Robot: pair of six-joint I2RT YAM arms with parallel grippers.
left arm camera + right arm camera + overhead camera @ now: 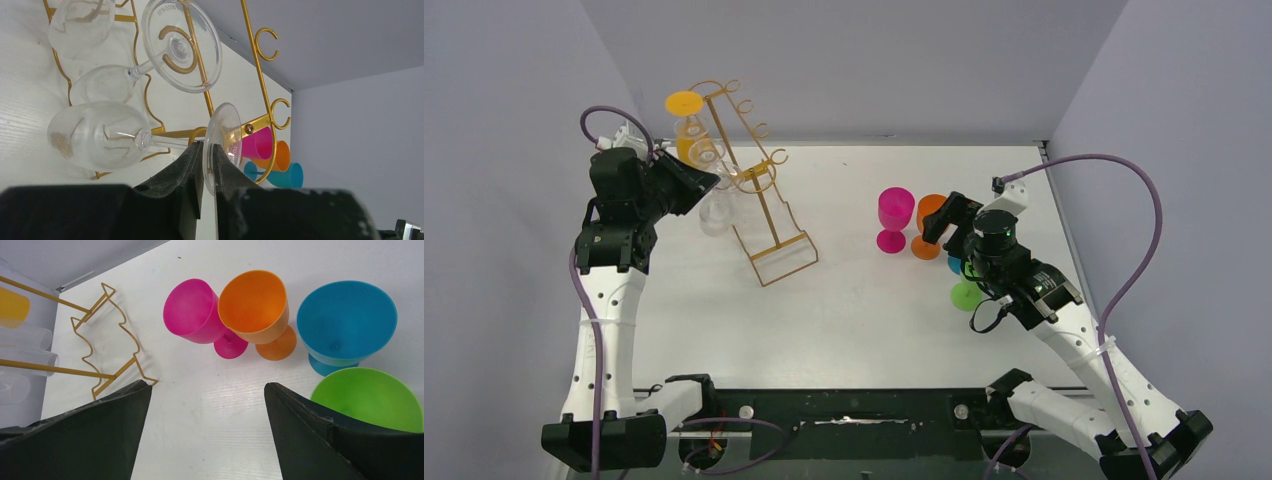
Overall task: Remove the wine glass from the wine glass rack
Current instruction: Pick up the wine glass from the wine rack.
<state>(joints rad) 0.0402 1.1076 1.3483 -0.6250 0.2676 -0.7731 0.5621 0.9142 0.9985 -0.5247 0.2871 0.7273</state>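
Observation:
The gold wire wine glass rack [769,215] stands at the back left of the table, with several glasses hanging from its arms. My left gripper [207,146] is shut on the round foot of a clear wine glass [95,135], which lies sideways with its stem in a rack hook. The foot's thin disc is pinched between the two black fingers. In the top view the left gripper [709,183] sits right against the rack's left side. My right gripper [207,386] hangs open over bare table, holding nothing.
A second clear glass [180,45] and a third [80,20] hang on the rack [257,65] above the held one, and a yellow glass [686,115] hangs at the top. Pink [192,312], orange [255,302], blue [345,320] and green [370,397] cups stand by the right gripper [944,215].

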